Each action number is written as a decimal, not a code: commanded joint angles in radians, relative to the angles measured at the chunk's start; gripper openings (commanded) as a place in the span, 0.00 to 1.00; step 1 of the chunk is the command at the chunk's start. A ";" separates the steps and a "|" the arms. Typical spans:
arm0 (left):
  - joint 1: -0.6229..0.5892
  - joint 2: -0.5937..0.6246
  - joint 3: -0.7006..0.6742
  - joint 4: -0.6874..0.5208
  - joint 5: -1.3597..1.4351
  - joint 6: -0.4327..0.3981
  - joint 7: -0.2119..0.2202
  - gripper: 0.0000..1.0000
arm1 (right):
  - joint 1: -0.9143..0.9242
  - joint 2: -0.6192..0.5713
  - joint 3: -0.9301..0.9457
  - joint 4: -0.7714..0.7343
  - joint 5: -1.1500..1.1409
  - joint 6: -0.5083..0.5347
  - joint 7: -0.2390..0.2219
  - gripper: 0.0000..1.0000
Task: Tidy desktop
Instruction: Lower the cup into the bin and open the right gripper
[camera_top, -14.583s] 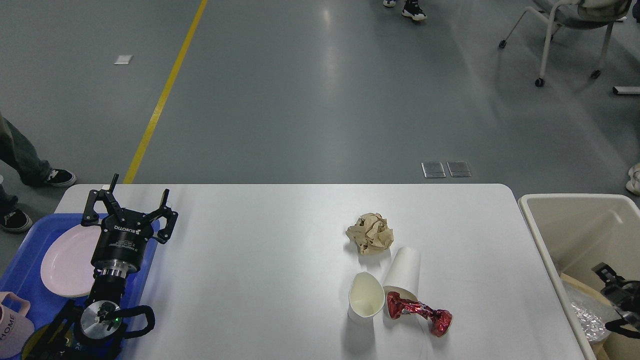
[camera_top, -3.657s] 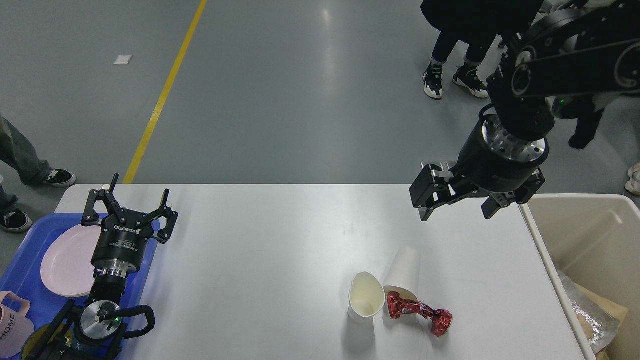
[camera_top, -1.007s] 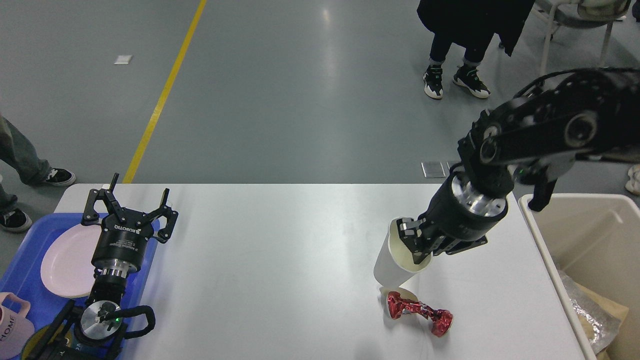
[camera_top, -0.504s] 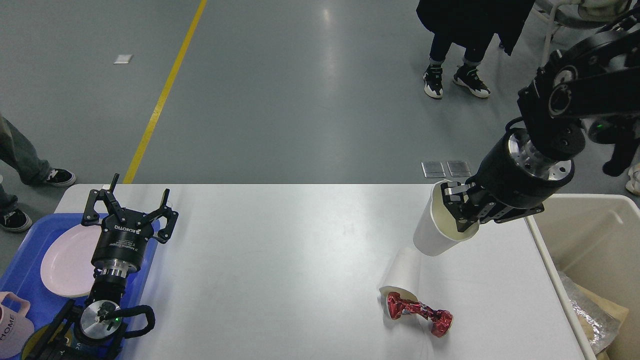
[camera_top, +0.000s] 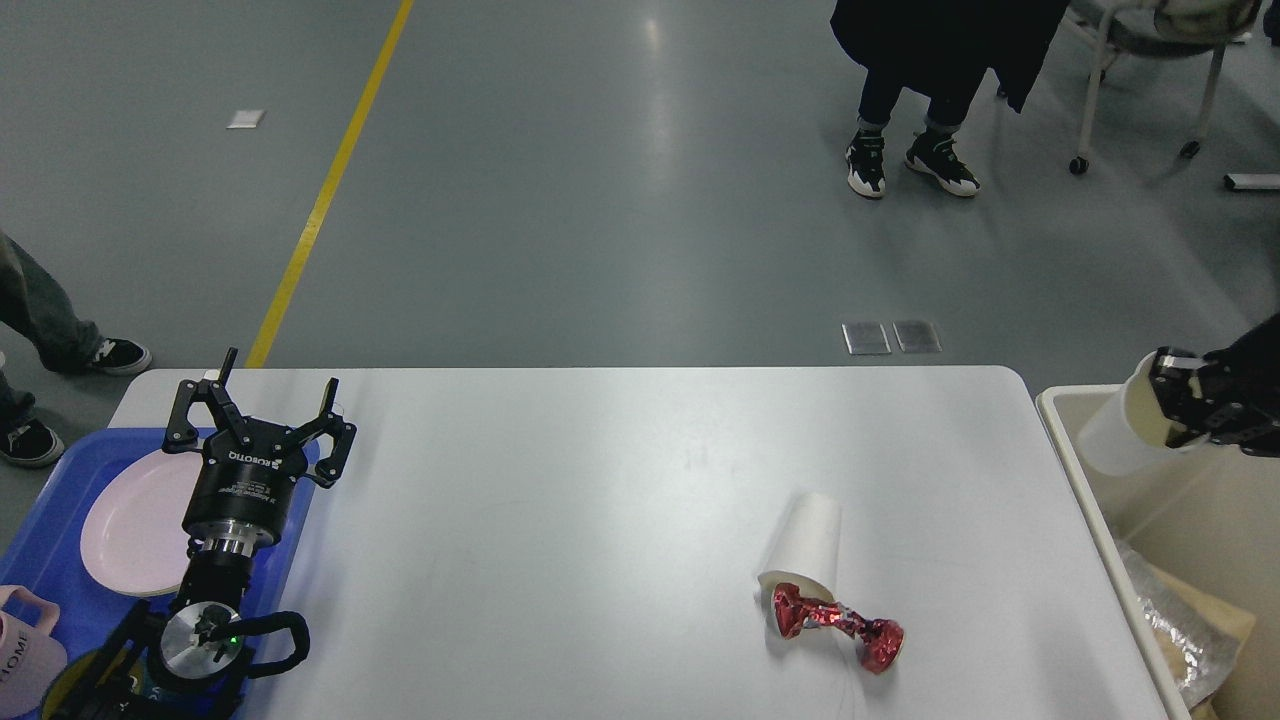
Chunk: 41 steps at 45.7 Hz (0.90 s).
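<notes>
The white desktop (camera_top: 560, 520) carries a paper cup (camera_top: 805, 545) lying on its side, with a crumpled red foil wrapper (camera_top: 838, 622) at its mouth. My right gripper (camera_top: 1172, 405) is at the right edge of the view, shut on the rim of a second white paper cup (camera_top: 1120, 432) that hangs tilted over the beige bin (camera_top: 1075, 470). My left gripper (camera_top: 258, 415) stands open over the desktop's left end, beside the blue tray (camera_top: 50, 540), with nothing between its fingers.
The blue tray holds a pink plate (camera_top: 135, 520) and a pink mug (camera_top: 25, 650). The beige bin has crumpled foil and brown paper (camera_top: 1185, 630) inside. People's feet (camera_top: 905, 165) and a wheeled chair (camera_top: 1135, 80) are on the floor beyond the desktop.
My right gripper has carried the white cup from above the desktop's right side rightward to over the bin. The lying cup, the wrapper and my left arm have not moved.
</notes>
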 joint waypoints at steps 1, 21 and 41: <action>0.000 0.000 0.000 0.000 -0.001 0.000 0.000 0.96 | -0.219 -0.122 0.041 -0.193 -0.005 -0.066 -0.001 0.00; 0.000 0.000 0.000 0.000 -0.001 0.000 0.000 0.96 | -1.233 -0.020 0.625 -0.943 0.011 -0.278 -0.014 0.00; 0.000 0.000 0.000 0.000 0.001 0.000 0.000 0.96 | -1.559 0.246 0.768 -1.373 0.012 -0.401 -0.074 0.00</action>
